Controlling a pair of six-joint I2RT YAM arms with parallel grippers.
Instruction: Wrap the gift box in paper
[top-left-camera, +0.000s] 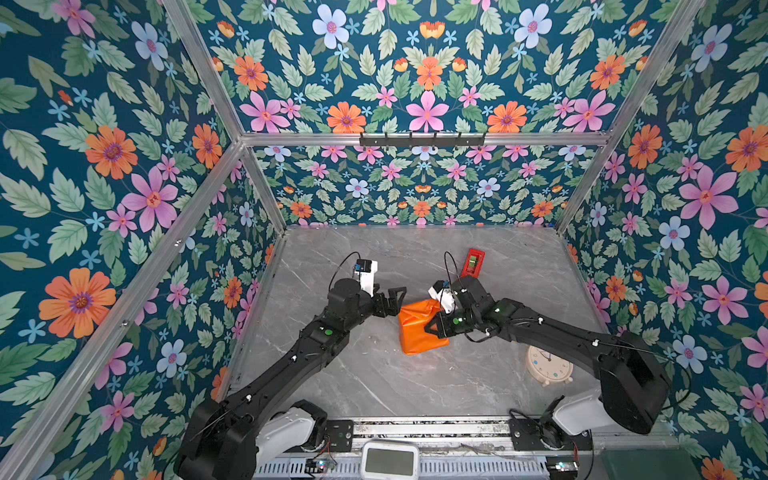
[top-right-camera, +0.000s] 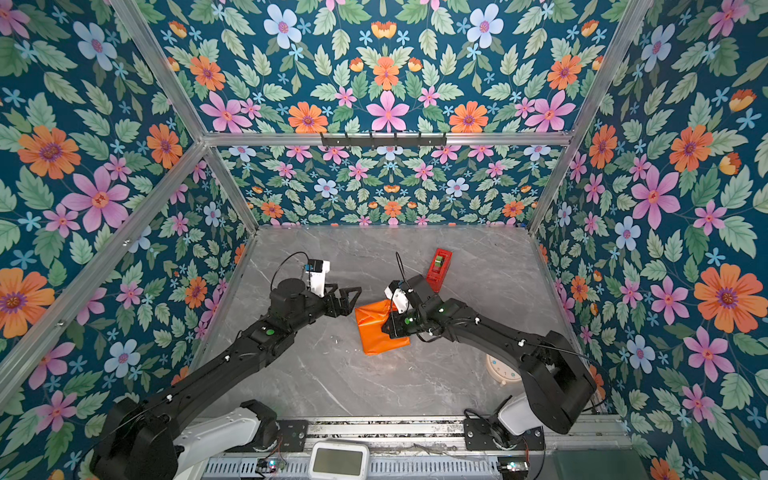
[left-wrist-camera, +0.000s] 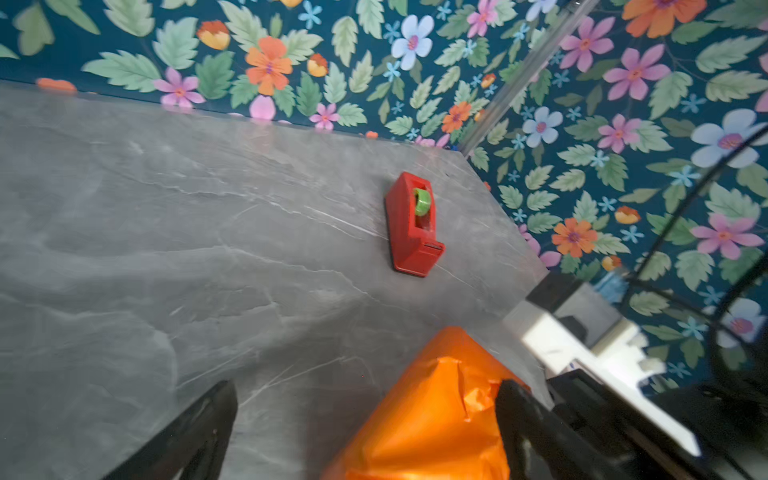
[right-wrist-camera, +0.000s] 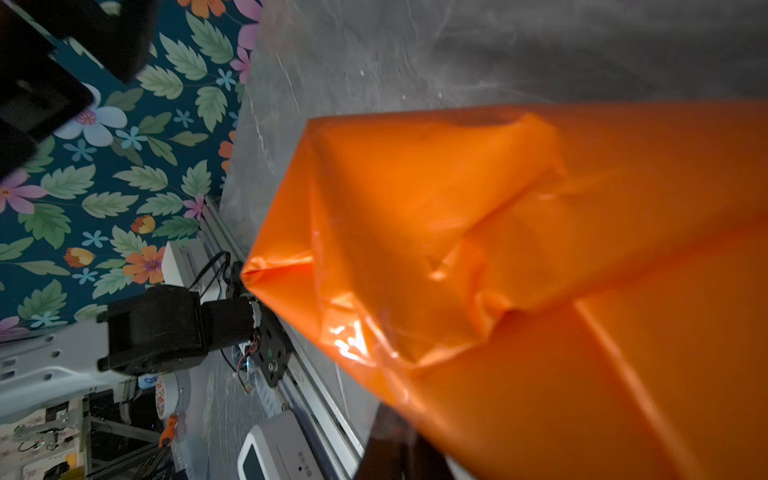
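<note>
The paper (top-left-camera: 417, 332), glossy orange side out, is folded into a lumpy parcel near the middle of the table (top-left-camera: 374, 374). The gift box is not visible; it is presumably inside.

The left end effector (top-left-camera: 397, 302) is spread wide and holds nothing. It sits at the parcel's 10 o'clock corner, and in the left wrist view that corner pokes between the fingers (left-wrist-camera: 523, 415). The right end effector (top-left-camera: 432, 326) is closed down at the parcel's 3 o'clock side, apparently pinching a fold of paper.

Likely risks from here:
- No tape is visible on the folds, and the corner near the left end effector looks creased and puffy. If the right end effector lets go or tugs outward, I expect that flap to spring open.
- The sheet looks slick. If the left end effector closes hard on the corner, it could crumple or tear it, or push the whole parcel sliding across the smooth table.
- The red tape dispenser (top-left-camera: 473, 262) sits apart at 1 o'clock from the parcel, so fetching tape would cost one arm its hold.
</note>
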